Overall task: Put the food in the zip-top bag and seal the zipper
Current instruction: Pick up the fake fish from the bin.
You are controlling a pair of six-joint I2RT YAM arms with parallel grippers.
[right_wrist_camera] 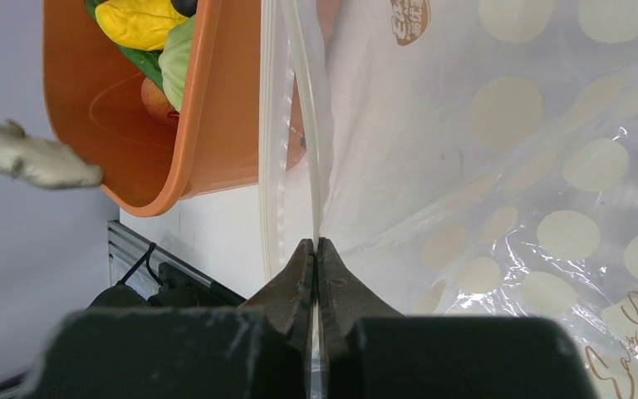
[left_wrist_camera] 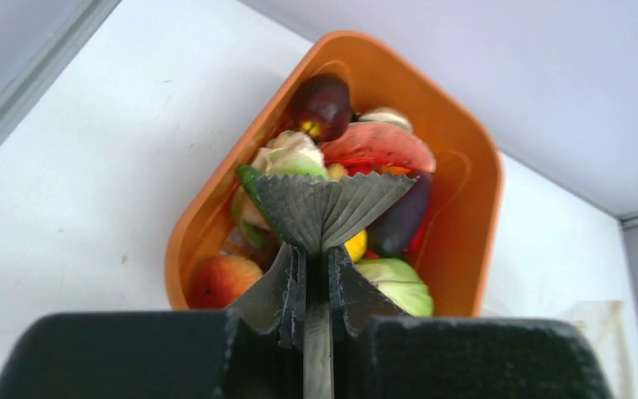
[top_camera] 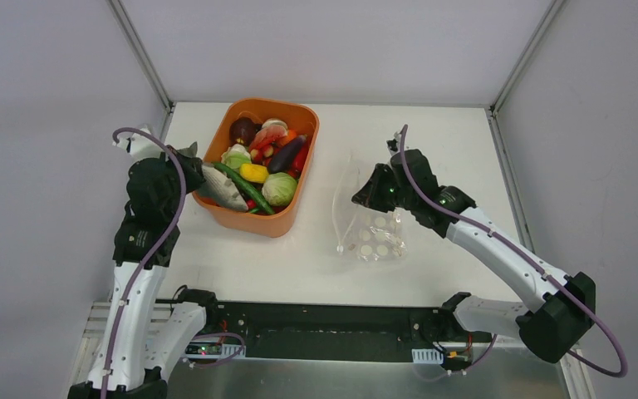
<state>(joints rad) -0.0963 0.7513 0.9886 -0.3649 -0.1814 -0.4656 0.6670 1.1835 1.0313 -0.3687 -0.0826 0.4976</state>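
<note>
By tub (top_camera: 259, 223): 1 fish (top_camera: 221, 188), 1 bag (top_camera: 374, 238), gripped.

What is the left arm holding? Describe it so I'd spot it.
Start at the orange plastic tub of toy food. At its left rim, the left gripper pinches a grey toy fish by its ribbed fan tail: the only dull grey piece among bright ones.

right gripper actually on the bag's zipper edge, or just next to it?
Touching. In the right wrist view, the right gripper has its fingertips shut on one zipper strip of the zip-top bag, with no gap visible.
</note>
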